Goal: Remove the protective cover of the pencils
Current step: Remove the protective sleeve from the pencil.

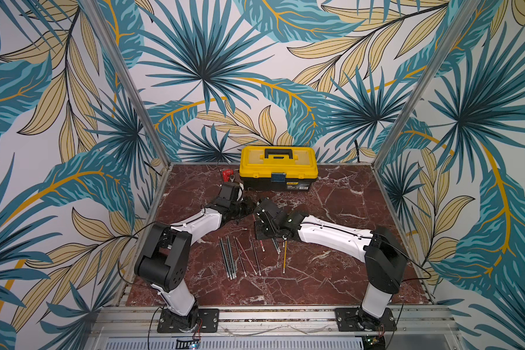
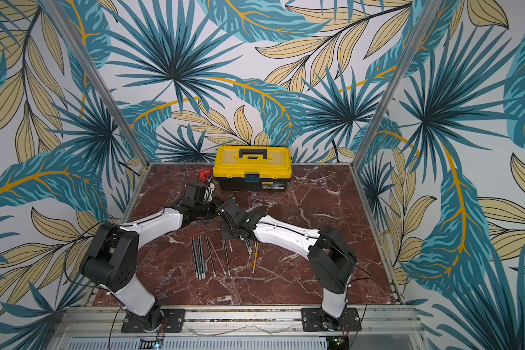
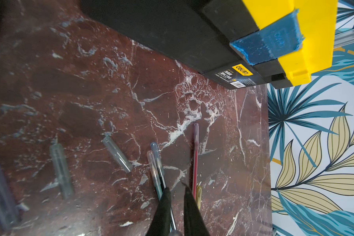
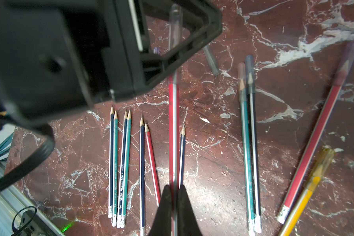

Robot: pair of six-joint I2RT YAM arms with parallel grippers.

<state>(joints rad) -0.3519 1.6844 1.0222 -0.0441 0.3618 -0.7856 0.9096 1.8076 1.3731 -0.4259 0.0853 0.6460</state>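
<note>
Pencils (image 1: 229, 259) lie in a loose row on marble table (image 1: 331, 272), a little below the centre of the frame in both top views, lower than the yellow toolbox (image 1: 278, 166). Most have bare points; four have the tip covered. Right gripper (image 4: 174, 189) is closed tight on red pencil (image 4: 173, 122), which runs straight out from its fingertips. Left gripper (image 3: 176, 191) has its jaws narrow, pinching the protective cover (image 4: 175, 22) on this pencil's tip. Both grippers meet just above the row. Loose covers (image 3: 117, 154) lie on the marble near them
</note>
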